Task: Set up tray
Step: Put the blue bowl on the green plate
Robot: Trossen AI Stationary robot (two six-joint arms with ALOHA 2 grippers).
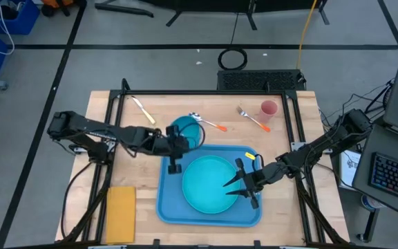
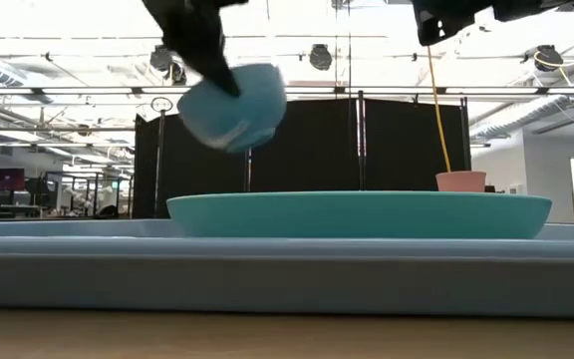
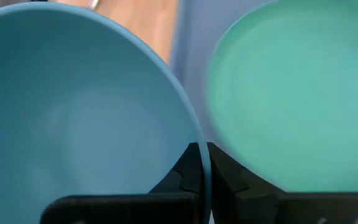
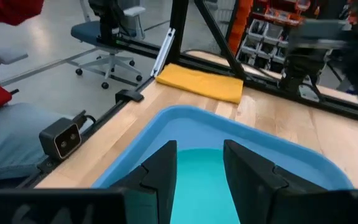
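The blue tray (image 1: 168, 200) lies on the wooden table with the round teal plate (image 1: 206, 183) resting flat in it. My left gripper (image 1: 179, 142) is shut on a light-blue bowl (image 1: 185, 131), which hangs tilted in the air (image 2: 232, 105) above the tray's far left corner. My right gripper (image 1: 239, 183) hovers open above the plate's right part, with nothing between its fingers (image 4: 160, 168). In the low view it stays high above the plate. My left gripper pinches the bowl's rim (image 3: 201, 155) with one finger inside the bowl and one (image 3: 229, 171) outside. The fingers slant down onto it from the table's left. The bowl is lifted clear of table and tray and tilts, its opening turned toward the gripper.
A yellow napkin (image 1: 121, 211) lies at the near left of the table. Along the far side lie a yellow-handled utensil (image 1: 144, 109), an orange-handled spoon (image 1: 209, 123), another orange-handled utensil (image 1: 253, 117) and a pink cup (image 1: 269, 109). Black frame rails run along the table's edges.
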